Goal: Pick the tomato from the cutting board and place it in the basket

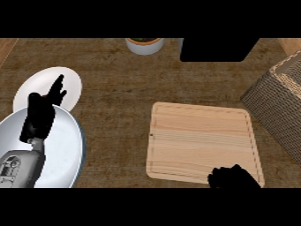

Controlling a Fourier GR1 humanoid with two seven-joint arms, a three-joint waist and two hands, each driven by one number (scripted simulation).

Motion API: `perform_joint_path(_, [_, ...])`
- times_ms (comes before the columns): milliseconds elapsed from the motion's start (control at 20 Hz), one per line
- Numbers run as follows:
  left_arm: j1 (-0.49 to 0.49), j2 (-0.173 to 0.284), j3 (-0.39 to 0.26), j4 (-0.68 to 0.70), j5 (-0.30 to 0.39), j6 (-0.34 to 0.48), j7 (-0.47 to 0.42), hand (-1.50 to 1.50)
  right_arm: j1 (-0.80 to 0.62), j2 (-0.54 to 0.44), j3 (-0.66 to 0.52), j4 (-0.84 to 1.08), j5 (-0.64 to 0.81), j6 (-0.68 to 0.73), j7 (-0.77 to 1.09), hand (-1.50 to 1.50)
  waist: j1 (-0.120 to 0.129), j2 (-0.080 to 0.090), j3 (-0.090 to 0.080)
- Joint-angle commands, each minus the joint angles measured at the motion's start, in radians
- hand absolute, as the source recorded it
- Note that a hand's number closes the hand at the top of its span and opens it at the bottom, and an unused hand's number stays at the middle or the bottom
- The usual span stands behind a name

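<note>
The cutting board [201, 140] lies flat on the brown counter [114, 84], right of the middle, with its long sides running toward the far edge, and its pale wooden top shows bare. At the board's near right corner the right hand [233, 178] comes in from the lower edge, its black fingers curled inward into a closed shape; a small speck of red shows at its lower left side, which may be the tomato [216, 187], but the fingers hide whatever is inside, so it cannot be told for certain that the tomato is held. The woven basket [289, 106] stands at the counter's right edge, just beside the board, its rim reaching toward the far right corner. At the left, the left hand [40, 115] rests open with fingers pointing up, above a large grey bowl [65, 145] near the near left corner, and a white plate [71, 81] lies just beyond it. A white plant pot and a black box [214, 49] stand at the far edge.
</note>
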Motion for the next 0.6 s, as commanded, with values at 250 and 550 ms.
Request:
perform_joint_path(250, [0.051, -0.009, -0.006, -0.04, 0.0, 0.006, -0.002, 0.0, 0.2, -0.007, -0.062, -0.497, -0.389, 0.173, 0.002, 1.5, -0.019, -0.002, 0.001])
perform_joint_path(550, [0.024, 0.023, 0.014, -0.017, 0.018, -0.02, 0.007, 0.0, 0.191, 0.05, -0.185, -0.822, -0.617, 0.273, 0.187, 1.5, -0.012, 0.003, -0.001])
